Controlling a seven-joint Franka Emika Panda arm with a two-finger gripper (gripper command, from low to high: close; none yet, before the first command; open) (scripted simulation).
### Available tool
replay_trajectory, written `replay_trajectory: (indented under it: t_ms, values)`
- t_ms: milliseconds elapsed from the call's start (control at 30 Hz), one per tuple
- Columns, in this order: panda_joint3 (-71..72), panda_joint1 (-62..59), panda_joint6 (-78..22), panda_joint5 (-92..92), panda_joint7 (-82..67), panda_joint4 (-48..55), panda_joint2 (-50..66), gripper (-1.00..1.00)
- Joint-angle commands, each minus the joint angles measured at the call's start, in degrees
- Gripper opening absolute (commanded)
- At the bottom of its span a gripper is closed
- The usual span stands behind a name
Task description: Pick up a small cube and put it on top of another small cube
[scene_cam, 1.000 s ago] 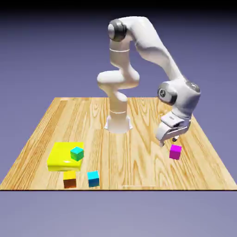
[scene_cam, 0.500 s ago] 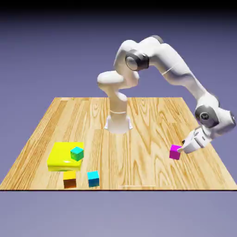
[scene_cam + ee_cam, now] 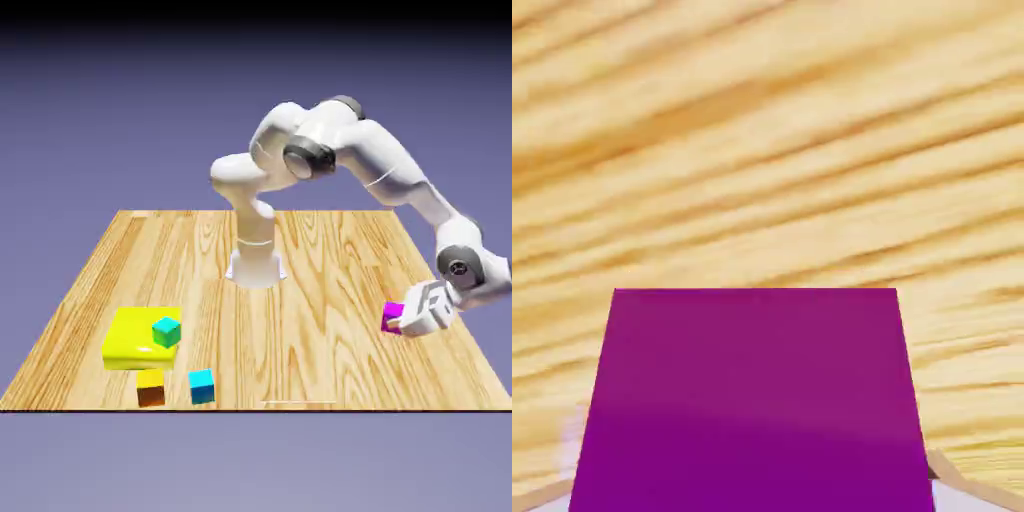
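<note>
Magenta cube in the grip, at the exterior view's right side of the table.
Cube large between the fingertips in the hand view, claw closed on its sides; whether it is clear of the wood, cannot tell. Arm arched over from its base, hand tilted well over. Across the wooden table, exterior view's left: yellow block with a small teal cube at its right side; nearer the camera, orange cube and blue cube, side by side, apart.
</note>
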Motion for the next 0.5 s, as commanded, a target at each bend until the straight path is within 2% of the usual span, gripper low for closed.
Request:
replay_trajectory:
  t_ms: [0, 467]
  values:
    - [-2.1, -1.5, -0.4, 0.7, -1.3, 1.3, 0.1, -1.00]
    - [-31.2, -22.4, -6.2, 12.6, -19.5, 19.9, 1.5, -1.00]
